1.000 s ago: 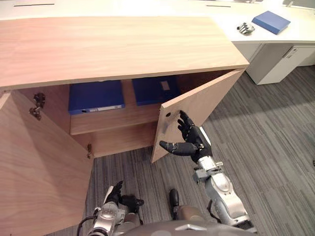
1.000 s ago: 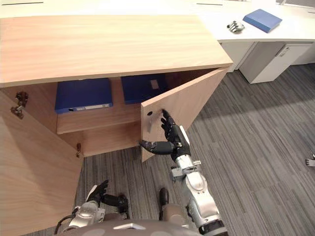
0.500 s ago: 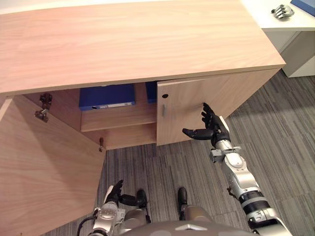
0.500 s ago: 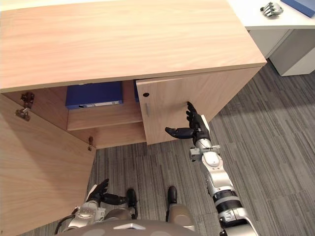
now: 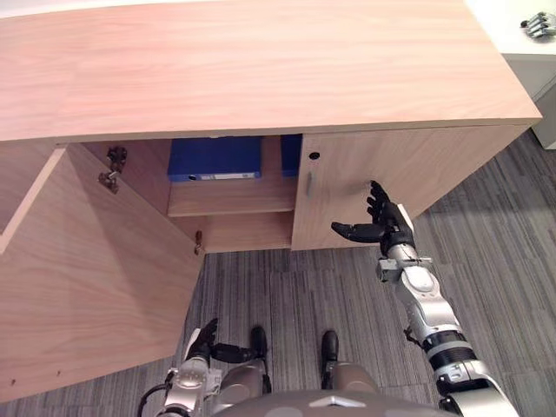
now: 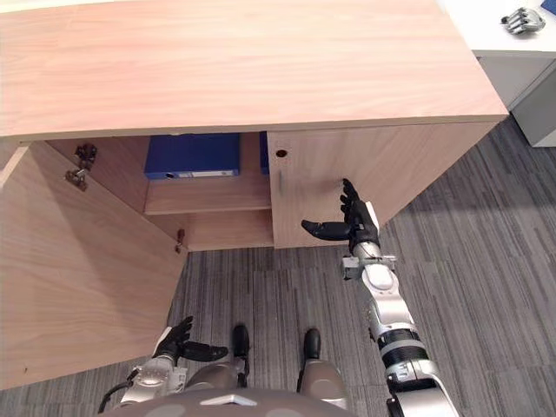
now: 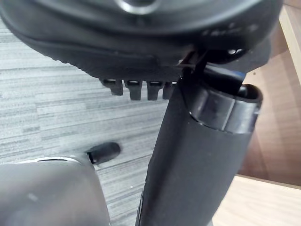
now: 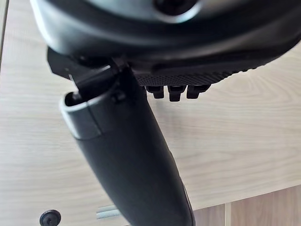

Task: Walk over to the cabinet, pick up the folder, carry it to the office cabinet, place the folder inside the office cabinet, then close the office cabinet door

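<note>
A blue folder point(image 5: 215, 159) lies flat on the shelf inside the wooden office cabinet point(image 5: 261, 69). A second blue folder point(image 5: 290, 155) shows as a sliver beside it, behind the right door point(image 5: 391, 182). That right door stands flush with the cabinet front, with a small metal handle point(image 5: 308, 183) and a round keyhole point(image 5: 314, 156). My right hand point(image 5: 380, 224) is open, its straight fingers up against the door face point(image 8: 244, 136). The left door point(image 5: 95, 278) hangs wide open. My left hand point(image 5: 207, 344) hangs low by my side with relaxed fingers, holding nothing.
Grey striped carpet point(image 5: 504, 287) stretches in front of the cabinet and to the right. A white desk corner point(image 5: 521, 35) at the far right carries a spare silver hand point(image 5: 539, 26). Hinges point(image 5: 111, 167) show on the open left side.
The right door swung from half open to flush with the cabinet, pushed by my right hand. The camera shifted left and closer. The left door stays open.
</note>
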You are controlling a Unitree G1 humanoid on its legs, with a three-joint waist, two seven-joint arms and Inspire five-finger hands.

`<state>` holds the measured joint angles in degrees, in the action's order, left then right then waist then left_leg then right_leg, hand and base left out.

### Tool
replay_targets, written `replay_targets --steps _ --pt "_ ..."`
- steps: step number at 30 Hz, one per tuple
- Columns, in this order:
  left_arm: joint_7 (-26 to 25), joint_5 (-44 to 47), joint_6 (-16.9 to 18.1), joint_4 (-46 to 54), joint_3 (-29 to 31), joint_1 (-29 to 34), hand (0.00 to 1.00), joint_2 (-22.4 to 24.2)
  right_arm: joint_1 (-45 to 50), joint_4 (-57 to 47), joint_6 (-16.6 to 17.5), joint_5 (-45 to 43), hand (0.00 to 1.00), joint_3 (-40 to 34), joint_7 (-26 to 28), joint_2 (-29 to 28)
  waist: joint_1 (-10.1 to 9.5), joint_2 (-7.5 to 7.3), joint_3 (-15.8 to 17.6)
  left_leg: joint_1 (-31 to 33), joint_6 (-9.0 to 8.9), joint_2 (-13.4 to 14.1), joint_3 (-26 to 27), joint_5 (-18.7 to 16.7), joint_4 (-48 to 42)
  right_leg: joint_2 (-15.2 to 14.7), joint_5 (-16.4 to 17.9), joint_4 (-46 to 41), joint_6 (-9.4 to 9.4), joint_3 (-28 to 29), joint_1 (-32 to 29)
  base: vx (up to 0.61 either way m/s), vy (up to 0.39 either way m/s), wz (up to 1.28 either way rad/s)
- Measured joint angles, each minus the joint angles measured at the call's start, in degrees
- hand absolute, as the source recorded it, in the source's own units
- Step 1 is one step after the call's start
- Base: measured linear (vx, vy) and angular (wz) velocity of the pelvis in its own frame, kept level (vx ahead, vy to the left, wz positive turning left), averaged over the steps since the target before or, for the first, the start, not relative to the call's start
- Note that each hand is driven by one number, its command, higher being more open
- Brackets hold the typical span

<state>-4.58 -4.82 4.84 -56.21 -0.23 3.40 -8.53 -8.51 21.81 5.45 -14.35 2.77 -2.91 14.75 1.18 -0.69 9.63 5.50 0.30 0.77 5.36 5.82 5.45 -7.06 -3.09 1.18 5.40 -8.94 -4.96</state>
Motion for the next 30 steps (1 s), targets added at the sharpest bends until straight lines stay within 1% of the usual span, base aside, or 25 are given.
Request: replay_targets --steps 2,8,11,13,14,16,19,24,25,30 --pt "0.0 -0.1 0.0 0.5 -0.1 0.2 1.00 0.1 3.2 -1.0 0.0 1.7 1.00 -1.7 0.2 -1.9 0.00 -0.02 0.0 -0.2 0.09 -0.1 -0.7 -0.2 0.0 -0.1 0.3 0.2 0.13 -0.7 0.8 0.08 0.013 0.25" --pt "0.0 -0.2 -0.1 1.0 -0.1 0.2 1.00 0.7 12.0 -0.6 0.0 7.5 1.00 -1.7 1.0 -7.3 0.43 -0.04 -0.1 -1.1 -0.20 -0.1 -1.1 -0.5 -0.2 0.0 0.8 0.3 0.22 -1.3 1.9 0.03 0.003 0.05" --pt "0.0 -0.3 -0.4 0.9 0.0 0.3 1.00 1.3 14.2 5.4 0.0 10.1 1.00 -1.8 1.0 -9.6 0.65 -0.40 -0.7 -1.6 -0.38 0.0 -0.7 -0.7 0.0 0.2 1.0 0.1 0.04 -0.9 2.1 -0.03 0.004 -0.08" --pt "0.0 -0.3 -0.5 0.7 -0.1 0.5 1.00 1.8 14.3 13.7 -0.4 10.1 1.00 -2.2 0.9 -10.8 0.64 -0.67 -1.2 -2.2 -0.45 0.4 0.1 -0.7 0.0 0.3 1.1 -0.1 -0.02 -0.2 2.1 -0.05 -0.008 -0.17" --pt "0.0 -0.3 -0.5 0.7 -0.1 0.6 1.00 2.0 14.4 15.8 -0.5 10.1 1.00 -2.4 0.8 -11.0 0.64 -0.67 -1.3 -2.4 -0.48 0.4 0.3 -0.8 0.0 0.4 1.1 -0.2 -0.02 0.1 2.1 -0.05 -0.009 -0.21" --pt "0.0 -0.2 -0.6 0.6 -0.1 0.9 1.00 2.3 14.5 22.5 -1.8 10.1 1.00 -5.1 -0.1 -12.3 0.67 -0.60 -1.7 -2.9 -0.73 0.6 1.4 -1.0 0.0 0.5 1.1 -0.4 0.13 1.1 2.1 -0.05 0.002 -0.22" --pt "-0.1 -0.2 -0.7 -0.3 0.1 0.8 1.00 2.2 14.9 26.6 -2.7 10.1 1.00 -6.4 -1.0 -12.3 0.87 -0.68 -2.1 -3.7 -0.98 0.9 2.7 -1.5 0.0 0.7 1.1 -0.4 0.19 2.4 2.1 -0.03 0.003 -0.28" --pt "-0.2 0.1 -1.2 -0.3 0.2 1.2 1.00 2.2 15.4 28.6 -2.8 9.9 1.00 -8.3 -1.7 -12.3 0.83 -0.85 -2.4 -6.3 -1.12 1.0 4.2 -2.3 0.1 1.0 1.1 0.0 0.19 4.0 4.1 0.00 0.002 -0.17" --pt "-0.5 0.4 -1.2 -0.3 0.7 1.4 1.00 2.3 14.9 29.5 -2.8 9.9 1.00 -8.3 -1.8 -12.2 0.66 -1.07 -2.9 -6.7 -1.26 1.0 5.0 -2.6 0.1 1.1 1.1 0.0 0.18 4.6 4.1 0.03 0.015 -0.25" --pt "-1.3 2.0 -1.2 -0.3 1.4 1.9 1.00 2.3 13.5 32.1 -3.0 9.9 1.00 -8.3 -2.2 -12.2 0.64 -1.17 -3.2 -7.1 -0.80 0.8 5.3 -2.8 0.0 1.0 1.0 0.0 -0.03 5.1 4.2 0.02 0.006 -0.09"
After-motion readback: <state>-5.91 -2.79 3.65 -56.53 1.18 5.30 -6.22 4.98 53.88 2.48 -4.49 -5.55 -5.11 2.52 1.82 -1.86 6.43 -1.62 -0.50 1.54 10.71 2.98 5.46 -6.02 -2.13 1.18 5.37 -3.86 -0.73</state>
